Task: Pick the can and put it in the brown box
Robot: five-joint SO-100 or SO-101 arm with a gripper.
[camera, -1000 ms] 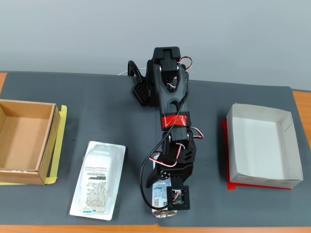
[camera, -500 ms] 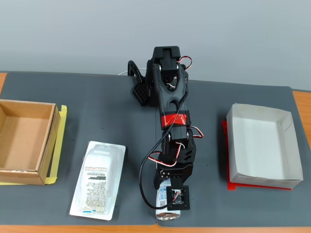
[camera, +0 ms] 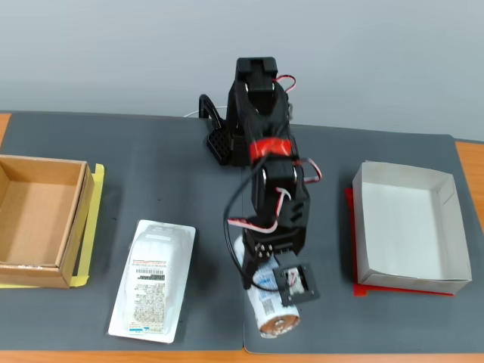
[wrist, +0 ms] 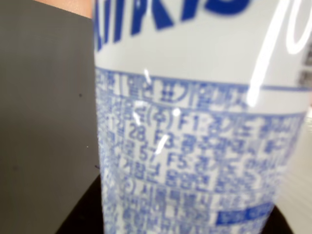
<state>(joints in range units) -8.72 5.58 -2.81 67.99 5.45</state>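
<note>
The can point(camera: 269, 306), white with blue print, hangs tilted under the black arm, its silver end point(camera: 279, 326) turned toward the front edge of the table in the fixed view. My gripper point(camera: 262, 286) is shut on the can's upper body, and the wrist camera block partly covers it. In the wrist view the can point(wrist: 195, 122) fills most of the frame, blue lettering close up, with the dark mat point(wrist: 44, 122) to its left. The brown box point(camera: 77, 219) stands at the table's far left, with nothing inside it.
A flat white blister pack point(camera: 153, 280) with a barcode label lies between the brown box and the arm. A white paper box point(camera: 446, 227) on a red base sits at the right. The arm's base point(camera: 227, 140) stands at the back centre.
The arm has drawn back and risen. The can, which lay near the front edge, now tilts in the gripper's hold with its silver end more exposed.
</note>
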